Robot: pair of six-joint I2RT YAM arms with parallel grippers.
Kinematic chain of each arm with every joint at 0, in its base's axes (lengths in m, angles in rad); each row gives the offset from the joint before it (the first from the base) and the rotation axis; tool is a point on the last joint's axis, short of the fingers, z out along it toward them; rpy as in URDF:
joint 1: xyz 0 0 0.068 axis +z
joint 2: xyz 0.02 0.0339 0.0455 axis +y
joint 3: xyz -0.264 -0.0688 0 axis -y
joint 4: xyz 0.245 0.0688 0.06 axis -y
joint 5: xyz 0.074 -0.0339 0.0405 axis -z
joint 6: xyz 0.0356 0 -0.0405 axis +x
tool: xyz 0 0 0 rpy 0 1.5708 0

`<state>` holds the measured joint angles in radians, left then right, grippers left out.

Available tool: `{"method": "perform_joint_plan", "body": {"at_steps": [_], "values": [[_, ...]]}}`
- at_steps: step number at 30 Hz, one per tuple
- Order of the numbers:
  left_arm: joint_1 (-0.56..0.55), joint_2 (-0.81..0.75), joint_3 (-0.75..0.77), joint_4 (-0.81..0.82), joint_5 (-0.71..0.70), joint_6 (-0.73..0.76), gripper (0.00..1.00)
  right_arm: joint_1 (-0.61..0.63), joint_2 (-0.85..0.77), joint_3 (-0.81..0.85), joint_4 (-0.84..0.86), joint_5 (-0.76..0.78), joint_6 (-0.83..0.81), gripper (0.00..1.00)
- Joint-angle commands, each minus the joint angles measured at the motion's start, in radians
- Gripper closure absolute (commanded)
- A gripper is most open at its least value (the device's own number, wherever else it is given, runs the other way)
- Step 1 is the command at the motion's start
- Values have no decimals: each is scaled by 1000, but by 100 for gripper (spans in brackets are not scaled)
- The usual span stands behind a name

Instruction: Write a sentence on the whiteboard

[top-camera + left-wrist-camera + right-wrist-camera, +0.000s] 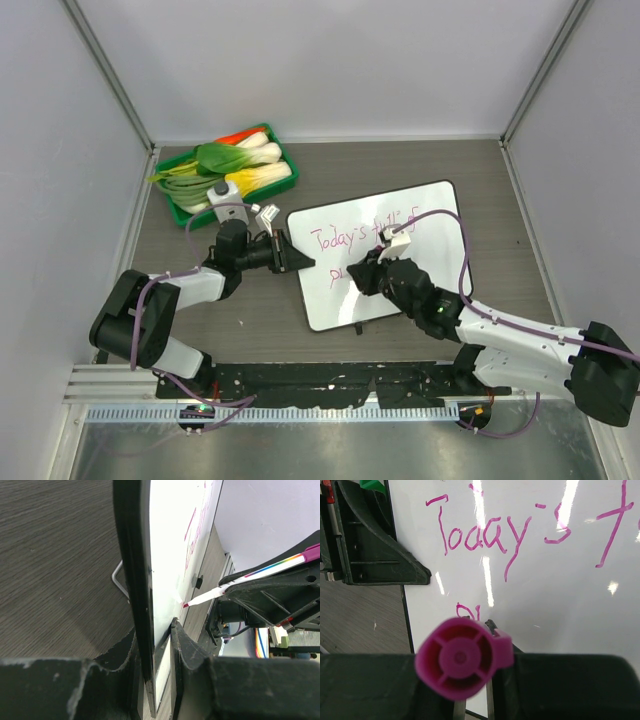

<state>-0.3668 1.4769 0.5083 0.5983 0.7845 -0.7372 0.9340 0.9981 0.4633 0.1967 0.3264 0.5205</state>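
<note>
The whiteboard [330, 300] is held tilted over the table, its white face [570, 610] filling the right wrist view. The sentence [365, 236] in pink script reads "Today's" [480, 535] and further words on one line, with two pink letters [467, 611] below. My left gripper [290, 258] is shut on the whiteboard's left rim [142, 580], one finger on each face. My right gripper [368, 272] is shut on a pink marker [460, 657], seen end-on. The marker's tip [186, 605] touches the board next to the lower letters.
A green tray [178, 213] of leafy vegetables [235, 165] sits at the back left, just beyond my left arm. Grey enclosure walls stand on three sides. A thin metal foot [119, 580] sticks out under the board.
</note>
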Motion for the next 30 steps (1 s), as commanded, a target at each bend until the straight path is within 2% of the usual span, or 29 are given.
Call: {"method": "perform_joint_plan", "body": {"at_steps": [1, 17, 30], "values": [[8, 36, 1, -72, -185, 153, 100, -4, 13, 6, -46, 39, -23, 99], [8, 42, 4, -75, -174, 156, 100, -15, 68, 103, -48, 125, -135, 99], [9, 39, 2, -78, -177, 156, 100, -35, 71, 117, -52, 132, -140, 99]]}}
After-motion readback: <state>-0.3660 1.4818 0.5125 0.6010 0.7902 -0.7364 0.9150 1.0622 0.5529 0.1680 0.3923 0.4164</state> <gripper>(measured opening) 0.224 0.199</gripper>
